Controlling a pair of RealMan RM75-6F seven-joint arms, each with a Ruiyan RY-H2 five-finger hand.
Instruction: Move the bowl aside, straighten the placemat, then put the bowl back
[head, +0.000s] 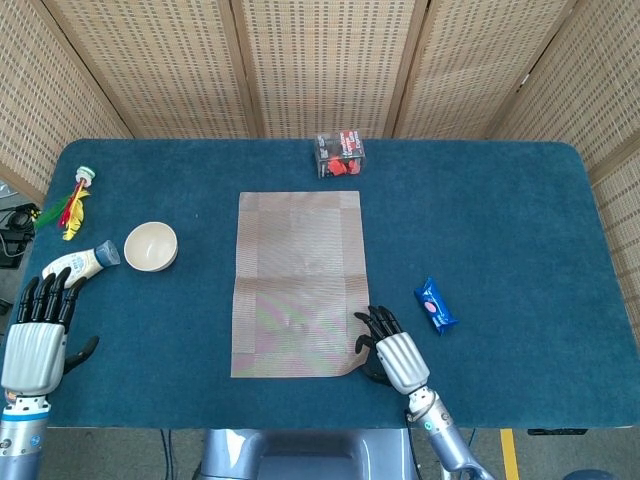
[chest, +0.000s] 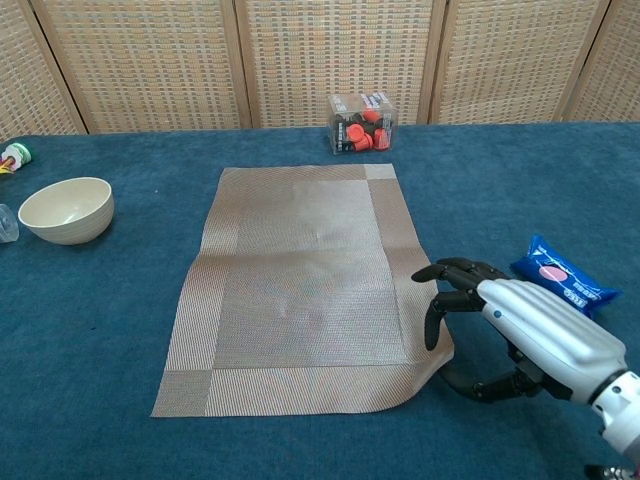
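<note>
Head view shows a rectangular woven beige placemat (head: 298, 283) lying flat near the middle of the blue-covered worktop (head: 500, 220), long side running near to far. Its near right corner curls slightly, and the right hand (head: 385, 345) rests there, dark fingers (chest: 447, 296) bent down onto the mat edge; whether the corner is pinched cannot be told. In the chest view the thumb sits low beside that corner, apart from the other fingers.

A small cream ceramic bowl (head: 151, 246) stands upright on the worktop, well left of the placemat and not touching it. The left hand (head: 40, 325) hovers at the near left edge, fingers straight and spread, holding nothing, near a pale tube with a blue cap (head: 82, 264) that lies just left of the bowl.

A clear plastic box of red and black items (head: 340, 156) stands just beyond the mat's far edge. A blue snack packet (head: 435, 305) lies right of the right hand. A red and yellow feathered item (head: 74, 204) lies at the far left.
</note>
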